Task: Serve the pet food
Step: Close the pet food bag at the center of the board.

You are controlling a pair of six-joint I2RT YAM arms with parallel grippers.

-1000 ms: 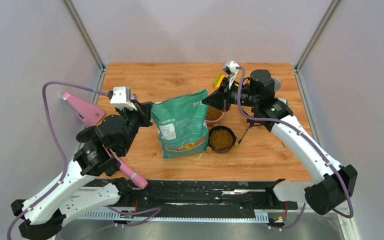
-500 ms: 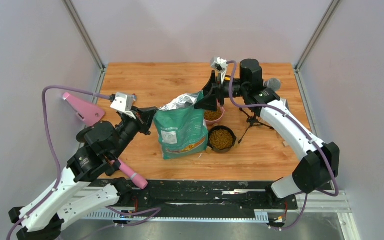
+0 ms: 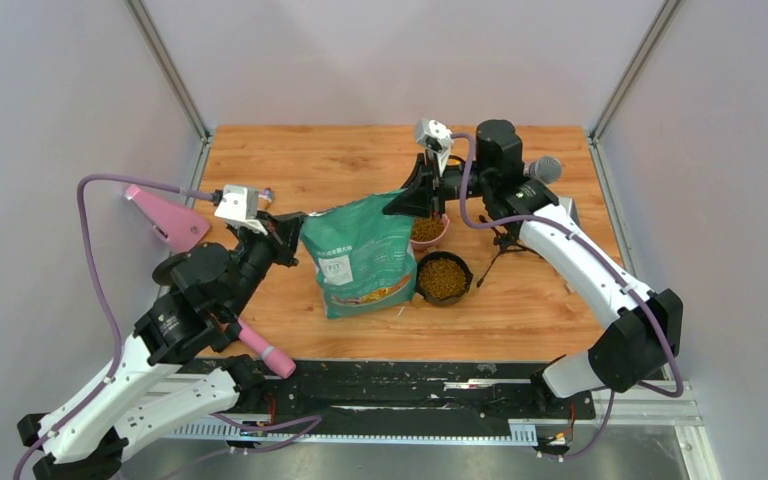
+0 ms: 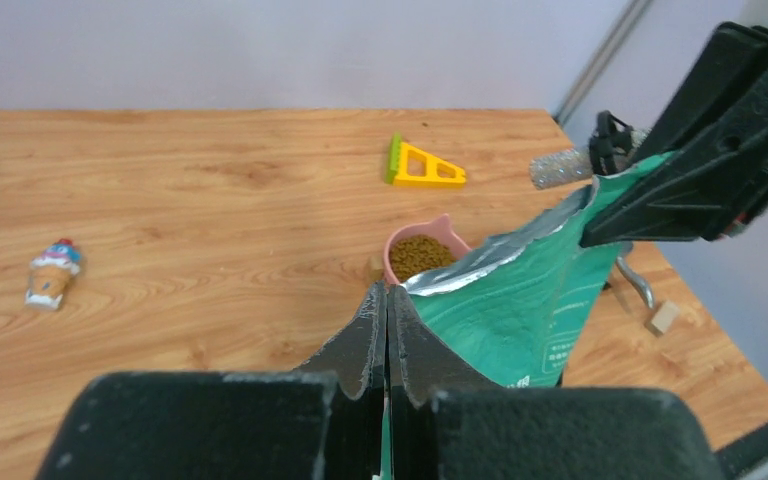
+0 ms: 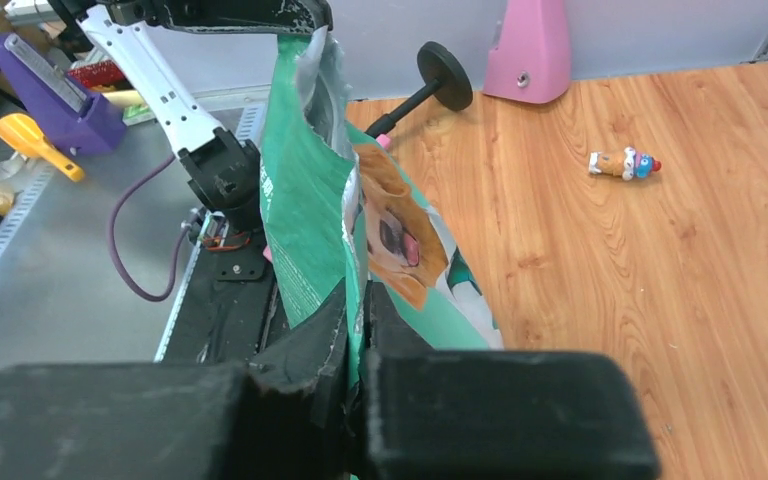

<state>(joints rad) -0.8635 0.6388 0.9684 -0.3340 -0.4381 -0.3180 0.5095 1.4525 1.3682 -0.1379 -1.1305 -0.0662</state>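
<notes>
Teal bag (image 3: 360, 255) stands upright mid-frame on the tabletop (image 3: 290, 150) in the top view. The left hand (image 4: 387, 300) is clamped on the bag's top-left corner; its wrist view shows the fingers pressed tight together w/ the foil edge running out from them. The right hand (image 5: 356, 300) pinches the top-right corner, closed on the bag edge. Mouth is stretched btw the two, silver lining showing, only a narrow slit.

Pet food (image 3: 443, 277): brown kibble fills the black bowl (image 3: 468, 270) just right of the bag's base. More sits in the pink bowl (image 4: 390, 262) just behind it, below the right hand. Whatever's inside the bag can't be seen.

Both bowls look served, so the step is prob. managing the bag mouth and steadying the bag. To do it well:
- even tension on both corners, no twist
- base flat on the tabletop so the bag doesn't lean right onto the bowls
- go slow, since thin film can slip out of a corner pinch
- release one hand at a time, checking the bag stands alone
</notes>
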